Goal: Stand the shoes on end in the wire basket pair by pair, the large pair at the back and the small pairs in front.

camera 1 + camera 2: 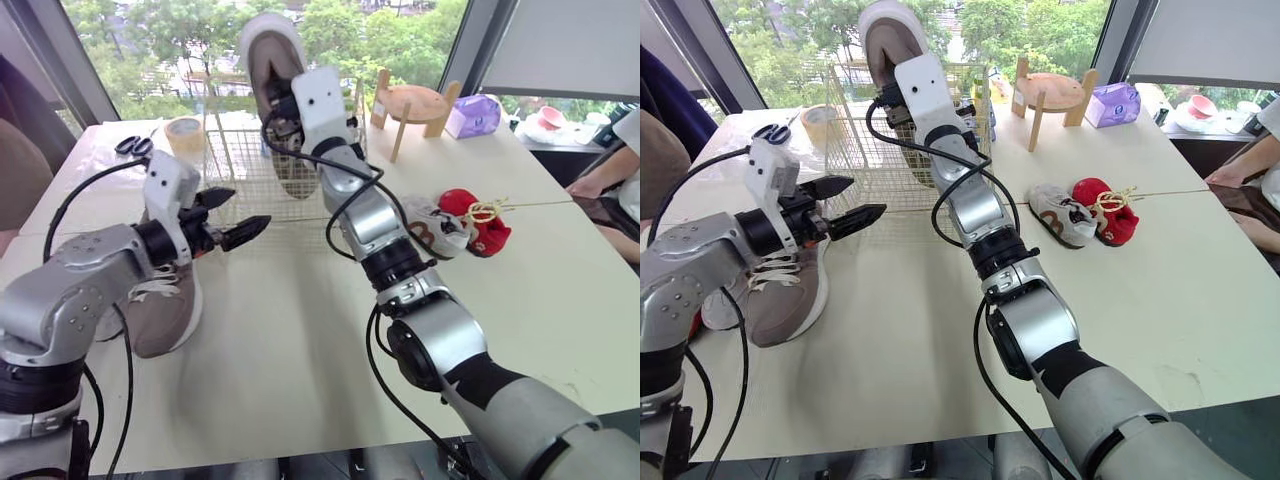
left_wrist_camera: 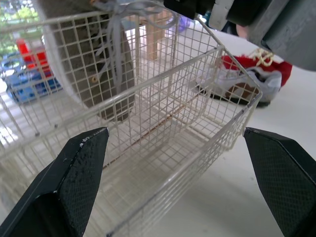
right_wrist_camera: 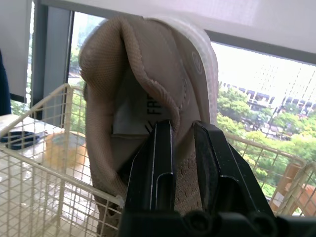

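A large beige shoe [image 1: 268, 50] stands toe-down at the back of the wire basket [image 1: 235, 170], its heel high above the rim. My right gripper [image 3: 182, 126] is shut on the shoe's heel collar [image 3: 148, 74]. Its mate, a second large beige shoe [image 1: 165, 310], lies flat on the table at the left, under my left arm. My left gripper [image 1: 235, 215] hangs open and holds nothing just in front of the basket's near wall [image 2: 207, 113]. A small grey-and-white shoe [image 1: 440, 228] and a small red shoe [image 1: 480, 215] lie together on the table to the right.
A tape roll [image 1: 184, 133] and scissors [image 1: 133, 146] lie left of the basket. A wooden stand [image 1: 412, 105] and a purple tissue pack [image 1: 473, 115] sit behind at the right. A person's arm [image 1: 605, 175] rests at the table's right edge.
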Available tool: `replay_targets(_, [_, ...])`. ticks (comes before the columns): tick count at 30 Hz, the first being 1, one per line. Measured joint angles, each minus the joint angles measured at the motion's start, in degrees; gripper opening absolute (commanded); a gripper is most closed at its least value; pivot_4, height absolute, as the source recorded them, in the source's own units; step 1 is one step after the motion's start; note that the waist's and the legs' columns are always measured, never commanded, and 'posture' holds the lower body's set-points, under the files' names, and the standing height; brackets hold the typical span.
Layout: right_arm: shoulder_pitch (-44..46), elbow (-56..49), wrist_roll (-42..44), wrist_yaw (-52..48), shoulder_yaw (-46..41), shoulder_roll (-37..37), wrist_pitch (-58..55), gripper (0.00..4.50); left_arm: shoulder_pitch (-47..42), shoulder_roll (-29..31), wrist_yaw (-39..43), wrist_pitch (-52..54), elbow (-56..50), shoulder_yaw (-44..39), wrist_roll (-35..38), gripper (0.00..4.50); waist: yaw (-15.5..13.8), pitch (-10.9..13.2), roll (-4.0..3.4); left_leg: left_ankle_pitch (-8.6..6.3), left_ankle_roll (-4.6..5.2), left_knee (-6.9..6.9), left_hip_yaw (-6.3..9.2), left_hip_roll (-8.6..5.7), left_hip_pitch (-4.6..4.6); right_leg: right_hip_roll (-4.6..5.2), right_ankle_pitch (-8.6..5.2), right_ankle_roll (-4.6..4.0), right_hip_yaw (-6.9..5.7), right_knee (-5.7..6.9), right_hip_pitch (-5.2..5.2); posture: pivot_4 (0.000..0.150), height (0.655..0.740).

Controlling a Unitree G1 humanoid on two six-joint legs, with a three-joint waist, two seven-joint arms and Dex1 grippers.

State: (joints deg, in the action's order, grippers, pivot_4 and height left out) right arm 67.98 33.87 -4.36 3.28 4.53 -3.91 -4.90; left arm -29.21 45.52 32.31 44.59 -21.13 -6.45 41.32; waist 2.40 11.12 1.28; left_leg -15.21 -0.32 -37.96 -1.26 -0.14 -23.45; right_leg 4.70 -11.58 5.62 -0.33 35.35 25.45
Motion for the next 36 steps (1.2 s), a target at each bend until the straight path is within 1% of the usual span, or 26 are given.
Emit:
replay_targets(5, [-6.1, -11.5, 0.1, -5.0, 1.8, 1.6, -5.2, 0.68, -3.8, 3.5, 9.0, -4.5, 4.2, 6.1, -6.6, 4.50, 0.1, 0.0, -0.01, 0.00, 0.01, 0.00, -0.02, 0.00, 0.00, -0.06, 0.00, 0.01, 0.00, 0.00, 0.01, 0.150, 0.7400])
replay_targets(9, [-9.3, -21.6, 0.0, -9.1, 3.2, 4.5, -8.6, 0.68, -7.8, 6.0, 17.3, -10.0, 9.7, 10.3, -12.4, 4.50, 0.1, 0.0, -0.02, -0.01, 0.03, 0.00, -0.03, 0.00, 0.01, -0.08, -0.01, 0.02, 0.00, -0.01, 0.01, 0.150, 0.7400])
replay_targets(12, [-13.7, -29.4, 0.0, -13.0, 4.2, 8.3, -10.5, 1.49, -10.6, 5.8, 23.7, -14.2, 15.7, 14.5, -16.6, 4.50, -0.3, 0.0, 0.00, -0.01, 0.04, -0.04, -0.13, -0.02, 0.00, -0.09, -0.02, 0.02, -0.03, -0.04, -0.05, 0.150, 0.7400])
replay_targets(13, [-15.5, -31.5, 0.0, -14.4, 4.3, 10.1, -11.2, 2.04, -11.8, 5.7, 25.8, -15.6, 17.9, 15.6, -18.0, 4.50, -0.4, 0.0, -0.01, -0.01, 0.05, -0.06, -0.17, -0.03, 0.00, -0.09, -0.02, 0.03, -0.02, -0.04, -0.05, 0.150, 0.7400])
replay_targets(15, [-18.5, -34.6, 0.5, -17.0, 3.7, 13.8, -12.1, 2.95, -14.1, 5.5, 29.7, -18.6, 21.9, 17.8, -20.6, 4.50, -0.5, 0.0, -0.01, -0.02, 0.07, -0.09, -0.18, -0.05, -0.02, -0.09, -0.02, 0.03, -0.02, -0.03, -0.07, 0.150, 0.7400])
replay_targets(17, [-20.8, -36.9, 2.0, -19.6, 2.0, 16.6, -12.3, 4.01, -16.2, 5.1, 32.8, -21.3, 26.5, 19.3, -23.1, 4.50, -0.5, 0.0, -0.01, -0.02, 0.08, -0.10, -0.21, -0.04, -0.02, -0.11, -0.02, 0.03, -0.02, -0.04, -0.06, 0.150, 0.7400])
replay_targets(18, [-21.3, -37.6, 3.2, -21.0, 0.8, 17.5, -12.3, 4.45, -17.0, 4.8, 34.2, -22.6, 28.7, 19.5, -24.3, 4.50, -0.5, 0.0, -0.02, -0.02, 0.08, -0.10, -0.20, -0.04, -0.02, -0.13, -0.02, 0.03, -0.02, -0.04, -0.06, 0.150, 0.7400])
replay_targets(19, [-21.7, -38.5, 4.4, -22.1, -0.2, 18.3, -12.2, 4.45, -18.2, 4.1, 35.3, -23.7, 30.8, 20.0, -25.2, 4.50, -0.4, 0.0, -0.02, -0.03, 0.09, -0.10, -0.20, -0.03, -0.02, -0.14, -0.02, 0.03, -0.02, -0.03, -0.05, 0.150, 0.7400])
replay_targets(22, [-22.3, -40.4, 8.2, -25.8, -3.4, 21.0, -10.7, 4.50, -21.7, 0.6, 39.6, -27.6, 38.2, 21.7, -28.2, 3.67, -0.3, 0.0, -0.02, -0.03, 0.10, -0.10, -0.21, -0.03, -0.01, -0.15, -0.02, 0.04, -0.02, -0.03, -0.06, 0.150, 0.7400])
replay_targets(24, [-22.3, -40.6, 8.5, -26.2, -4.1, 21.8, -10.0, 4.50, -23.0, -0.6, 41.3, -29.2, 40.8, 21.9, -29.1, 2.75, -0.2, 0.0, -0.01, -0.04, 0.11, -0.11, -0.21, -0.02, -0.01, -0.15, -0.02, 0.04, -0.03, -0.02, -0.06, 0.150, 0.7400])
replay_targets(26, [-22.3, -40.5, 8.5, -25.8, -4.4, 21.9, -9.7, 4.50, -24.8, -2.1, 43.5, -30.6, 43.4, 22.3, -30.6, 1.70, -0.3, 0.0, -0.01, -0.03, 0.11, -0.11, -0.21, -0.02, 0.00, -0.15, -0.02, 0.04, -0.02, -0.01, -0.06, 0.150, 0.7400])
replay_targets(27, [-22.3, -40.5, 8.5, -25.6, -4.3, 21.7, -9.7, 4.50, -25.1, -2.6, 44.2, -30.9, 43.6, 22.5, -30.9, 1.34, -0.3, 0.0, -0.01, -0.03, 0.11, -0.12, -0.21, -0.02, 0.00, -0.15, -0.02, 0.04, -0.02, 0.00, -0.06, 0.150, 0.7400])
replay_targets(29, [-22.3, -40.5, 8.4, -25.2, -4.1, 21.2, -9.7, 4.50, -25.1, -3.1, 45.6, -31.4, 43.5, 22.7, -31.0, 0.33, -0.3, 0.0, -0.01, -0.03, 0.11, -0.12, -0.21, -0.02, 0.00, -0.14, -0.02, 0.04, -0.01, 0.01, -0.06, 0.150, 0.7400])
replay_targets(30, [-22.2, -40.5, 8.4, -25.0, -3.7, 20.9, -9.9, 4.50, -25.1, -3.0, 46.0, -31.1, 43.3, 22.6, -31.2, 0.08, -0.2, 0.0, -0.01, -0.03, 0.11, -0.13, -0.19, -0.01, 0.00, -0.14, -0.02, 0.04, -0.01, 0.01, -0.06, 0.150, 0.7400])
replay_targets(31, [-22.2, -40.5, 8.4, -24.9, -3.2, 20.5, -10.1, 4.50, -24.9, -2.9, 47.7, -30.2, 41.6, 22.9, -31.3, 0.08, -0.1, 0.0, -0.02, -0.04, 0.13, -0.13, -0.19, -0.01, 0.00, -0.13, -0.02, 0.04, 0.01, 0.01, -0.06, 0.150, 0.7400])
replay_targets(33, [-21.6, -40.1, 8.2, -24.6, -2.3, 19.4, -11.0, 4.50, -24.3, -2.5, 47.9, -28.1, 39.5, 22.5, -31.2, 0.08, 0.0, 0.0, -0.03, -0.06, 0.15, -0.13, -0.12, 0.01, 0.01, -0.13, -0.03, 0.05, 0.03, 0.02, -0.05, 0.150, 0.7400])
replay_targets(36, [-18.0, -36.8, 7.6, -23.6, -0.7, 17.0, -13.5, 4.50, -21.8, -1.7, 48.8, -23.4, 32.9, 21.8, -30.3, 0.08, 0.1, 0.0, -0.05, -0.07, 0.18, -0.12, -0.10, 0.05, 0.00, -0.14, -0.03, 0.05, 0.06, 0.07, -0.02, 0.150, 0.7400])
